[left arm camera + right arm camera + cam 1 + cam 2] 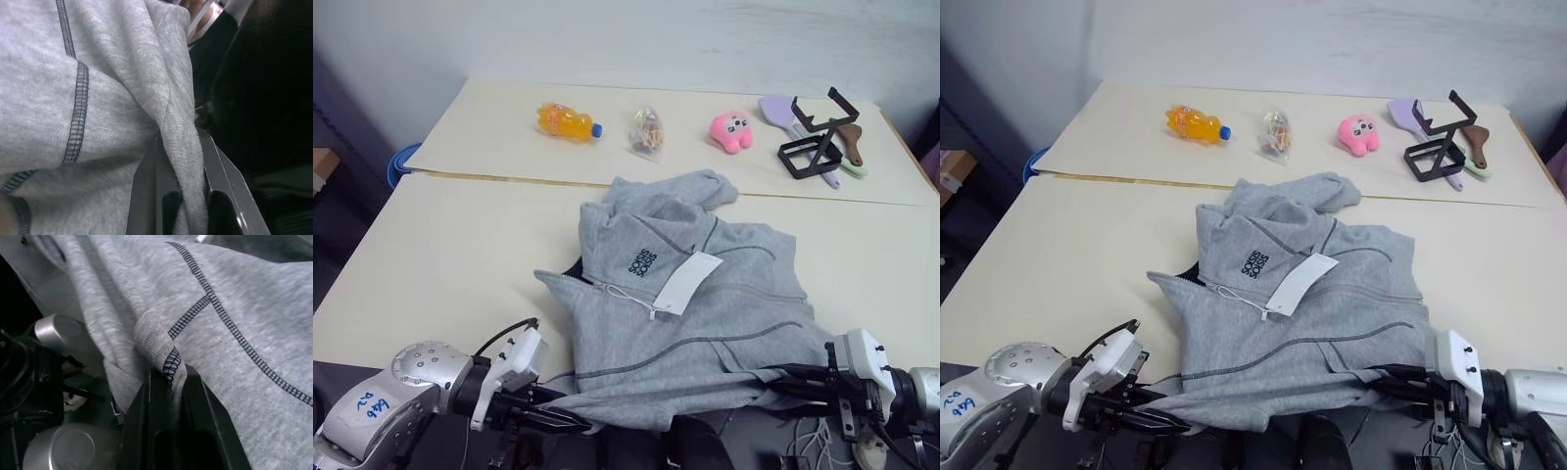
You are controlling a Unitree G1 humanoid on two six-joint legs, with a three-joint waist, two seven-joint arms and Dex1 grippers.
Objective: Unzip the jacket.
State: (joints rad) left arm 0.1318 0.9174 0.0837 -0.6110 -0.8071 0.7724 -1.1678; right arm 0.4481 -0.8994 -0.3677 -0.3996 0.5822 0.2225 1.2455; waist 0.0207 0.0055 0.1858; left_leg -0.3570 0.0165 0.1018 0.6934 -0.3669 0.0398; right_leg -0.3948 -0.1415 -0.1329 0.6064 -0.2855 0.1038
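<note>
The light grey jacket (705, 323) lies front up on the near table, with its collar toward the left and one side over the front edge. Dark lettering (642, 262) and a white paper tag (688, 282) sit on its chest. My left gripper (563, 419) is at the left end of the jacket's near side, shut on a fold of fleece pinched between its fingers (222, 196). At the right part of the jacket's near side, my right gripper (788, 377) is also shut, its fingers (205, 406) clamping a seamed fold of the fabric.
On the far table stand an orange bottle (568, 121), a small snack bag (646, 132), a pink plush toy (731, 130), a black wire rack (818, 137) and utensils (852, 147). A seam (509, 179) runs between the two tables. Cables (822, 446) hang below the front edge.
</note>
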